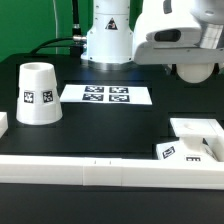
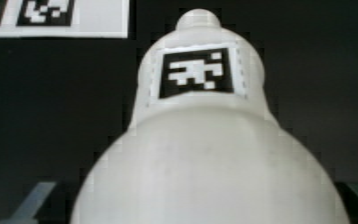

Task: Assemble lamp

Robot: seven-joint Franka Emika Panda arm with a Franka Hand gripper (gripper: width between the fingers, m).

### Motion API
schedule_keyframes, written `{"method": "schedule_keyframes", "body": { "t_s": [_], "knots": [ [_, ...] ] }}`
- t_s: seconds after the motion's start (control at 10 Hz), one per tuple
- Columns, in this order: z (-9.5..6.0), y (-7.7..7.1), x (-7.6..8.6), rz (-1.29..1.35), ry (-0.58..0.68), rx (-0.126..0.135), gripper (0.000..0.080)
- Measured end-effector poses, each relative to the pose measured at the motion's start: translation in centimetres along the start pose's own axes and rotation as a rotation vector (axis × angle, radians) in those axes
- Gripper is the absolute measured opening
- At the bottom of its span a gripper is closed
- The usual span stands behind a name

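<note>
My gripper is at the exterior view's upper right, shut on the white rounded bulb and holding it above the table. In the wrist view the bulb fills the frame, with a black-and-white tag on its narrow end. The dark fingers show at both of its sides. The tapered white shade stands on its wide end at the exterior view's left, tag facing the camera. The flat white base lies at the exterior view's lower right, below and in front of the held bulb.
The marker board lies flat in the middle, in front of the arm's white pedestal, and its corner shows in the wrist view. A long white border rail runs along the front edge, with a short piece at the left edge.
</note>
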State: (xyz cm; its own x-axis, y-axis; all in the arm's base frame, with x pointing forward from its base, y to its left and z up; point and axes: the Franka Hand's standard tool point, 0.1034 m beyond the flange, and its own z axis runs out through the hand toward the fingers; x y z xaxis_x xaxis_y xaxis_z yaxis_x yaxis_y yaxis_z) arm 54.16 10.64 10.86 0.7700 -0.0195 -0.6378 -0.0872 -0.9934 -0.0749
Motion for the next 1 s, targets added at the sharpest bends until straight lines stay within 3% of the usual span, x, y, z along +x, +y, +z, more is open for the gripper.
{"method": "schedule_keyframes", "body": {
  "t_s": [0.3, 0.7, 1.0],
  "knots": [
    [-1.2, 0.3, 1.0, -0.029, 0.241, 0.014, 0.0577],
    [-6.0, 0.7, 0.5, -0.045, 0.475, 0.027, 0.0577],
    [-6.8, -0.2, 1.3, -0.031, 0.654, 0.040, 0.0577]
  ]
}}
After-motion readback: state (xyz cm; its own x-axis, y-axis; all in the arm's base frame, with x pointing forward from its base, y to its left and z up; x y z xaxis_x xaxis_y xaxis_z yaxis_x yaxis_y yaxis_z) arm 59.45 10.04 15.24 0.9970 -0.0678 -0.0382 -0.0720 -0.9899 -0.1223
